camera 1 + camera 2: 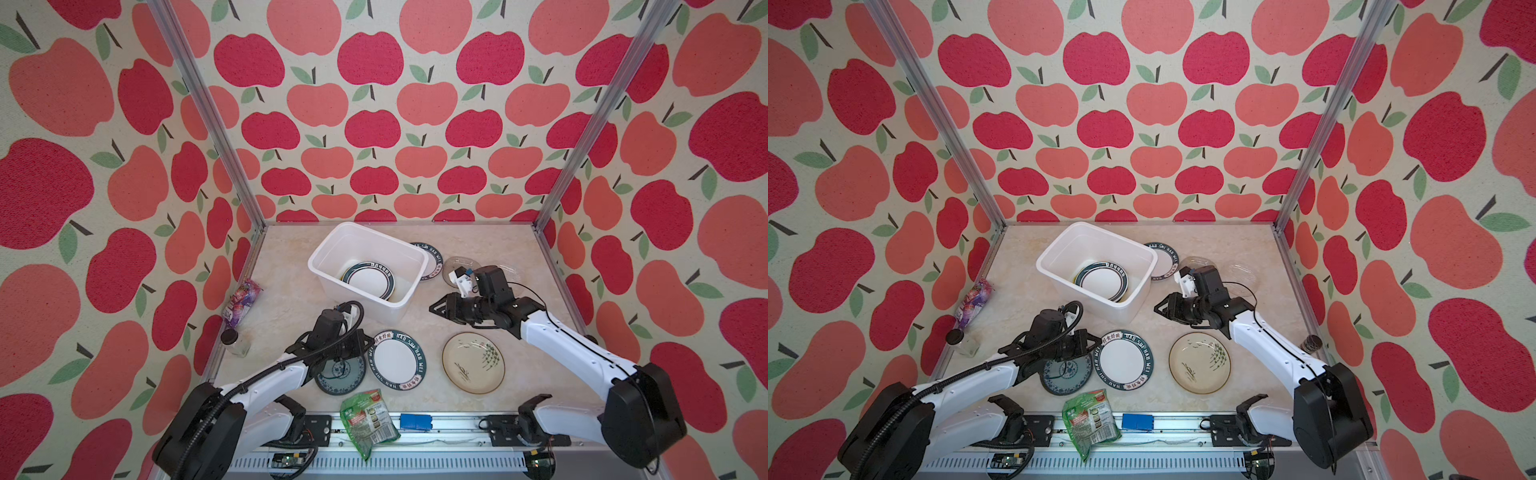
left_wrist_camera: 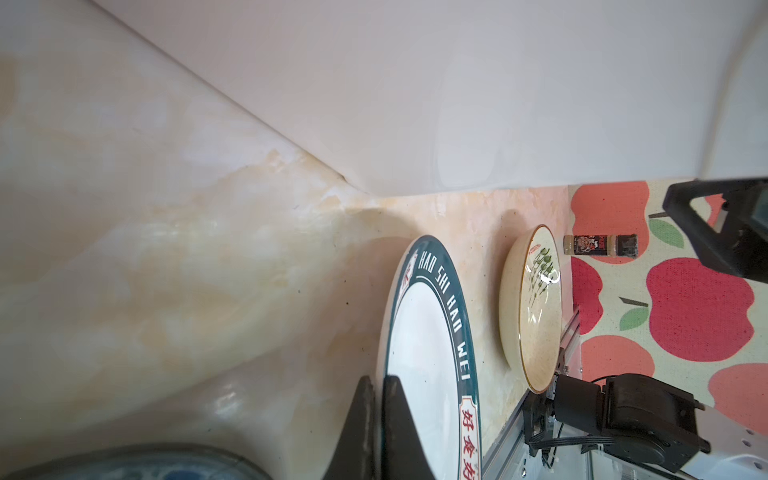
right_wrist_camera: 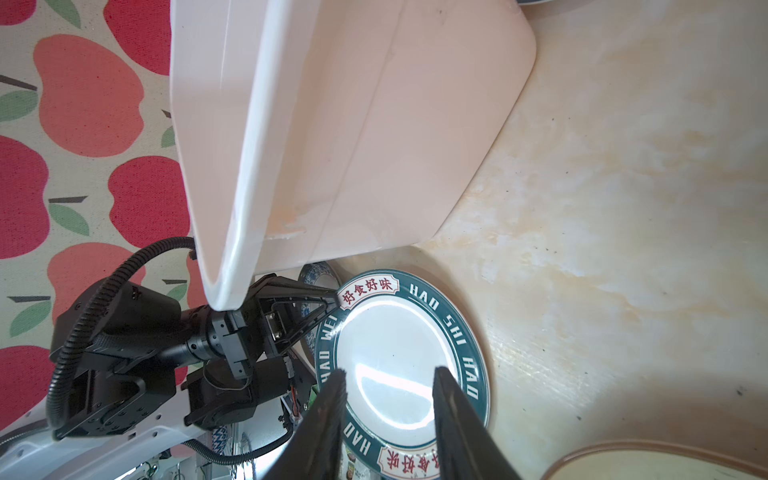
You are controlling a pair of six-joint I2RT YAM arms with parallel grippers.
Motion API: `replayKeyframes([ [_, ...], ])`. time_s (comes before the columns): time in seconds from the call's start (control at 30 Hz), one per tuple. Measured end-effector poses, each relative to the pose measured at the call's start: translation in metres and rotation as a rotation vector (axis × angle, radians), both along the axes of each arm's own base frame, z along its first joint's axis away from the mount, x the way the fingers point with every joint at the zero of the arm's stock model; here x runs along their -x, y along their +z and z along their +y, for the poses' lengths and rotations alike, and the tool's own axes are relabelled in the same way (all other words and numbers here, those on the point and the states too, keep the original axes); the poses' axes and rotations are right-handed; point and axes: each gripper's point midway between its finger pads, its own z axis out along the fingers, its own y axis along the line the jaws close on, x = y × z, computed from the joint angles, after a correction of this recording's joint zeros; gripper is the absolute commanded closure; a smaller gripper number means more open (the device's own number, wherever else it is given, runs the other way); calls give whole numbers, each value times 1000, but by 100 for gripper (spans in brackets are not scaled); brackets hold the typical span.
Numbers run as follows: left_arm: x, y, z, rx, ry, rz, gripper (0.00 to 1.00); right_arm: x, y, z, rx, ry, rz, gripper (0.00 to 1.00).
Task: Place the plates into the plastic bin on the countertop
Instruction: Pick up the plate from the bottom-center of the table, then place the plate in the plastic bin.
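Plate [image 1: 397, 360], green lettered rim, in front of plastic bin [image 1: 365, 249]: your left gripper [image 1: 369, 345] clamped on its edge. Your right gripper [image 1: 433, 308] beside bin, half-open, empty.

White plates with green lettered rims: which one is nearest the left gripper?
The front plate, with the left gripper shut on its rim. The second plate lies inside the bin, the third plate behind it.

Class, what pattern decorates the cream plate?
The cream plate has a green plant sketch, clearest in a top view.
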Motion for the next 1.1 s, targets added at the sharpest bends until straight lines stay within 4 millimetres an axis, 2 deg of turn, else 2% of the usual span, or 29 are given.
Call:
replayKeyframes([
  [0.13, -5, 26, 13, 61, 68, -75, 100, 9, -3, 0, -24, 23, 27, 53],
  [0.2, -5, 32, 20, 87, 98, -90, 100, 15, -8, 0, -33, 37, 53, 51],
  [0.37, -2, 34, 30, 108, 139, -77, 100, 26, -18, 5, -73, 67, 119, 46],
  [0.67, 3, 41, 29, 162, 144, -70, 100, 38, -27, 17, -88, 127, 166, 46],
  [0.93, 7, 39, 28, 185, 139, -63, 100, 59, -54, 34, -63, 186, 253, 47],
  [1.1, 8, 42, 26, 201, 139, -66, 100, 66, -62, 43, -92, 203, 291, 49],
])
